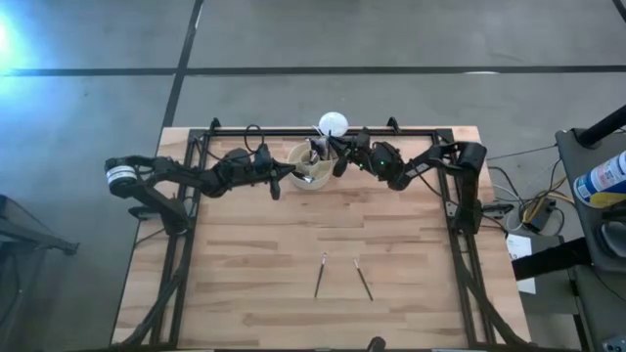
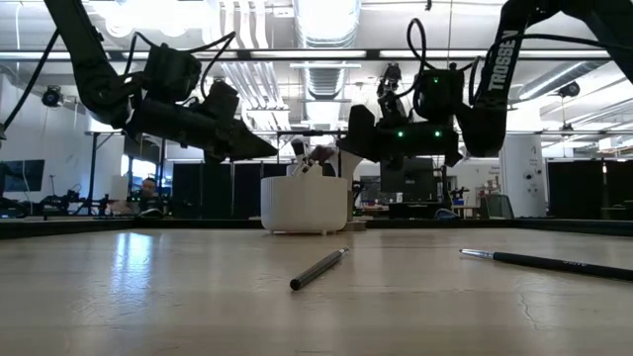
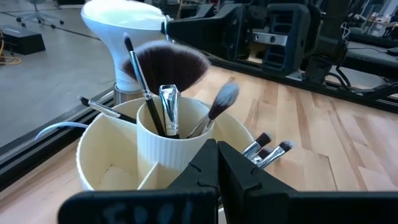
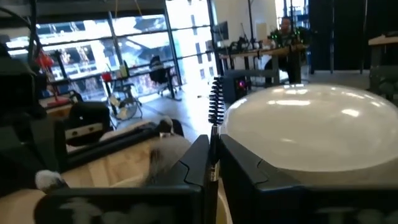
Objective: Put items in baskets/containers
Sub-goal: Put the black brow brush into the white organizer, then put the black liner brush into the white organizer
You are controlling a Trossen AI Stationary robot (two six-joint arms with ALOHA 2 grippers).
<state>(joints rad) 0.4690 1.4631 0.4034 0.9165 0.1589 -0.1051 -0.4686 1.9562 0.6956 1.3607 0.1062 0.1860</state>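
The cream organiser (image 3: 124,155) sits just ahead of the left gripper (image 3: 217,163), whose fingers are pressed together, empty. The right gripper (image 4: 211,163) pinches a light, stiff spoolie brush (image 4: 216,106) high on its slippery stem

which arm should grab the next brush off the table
Probably the left: its gripper is shut and empty beside the organiser, while the right gripper pinches a spoolie brush. Two brushes remain.
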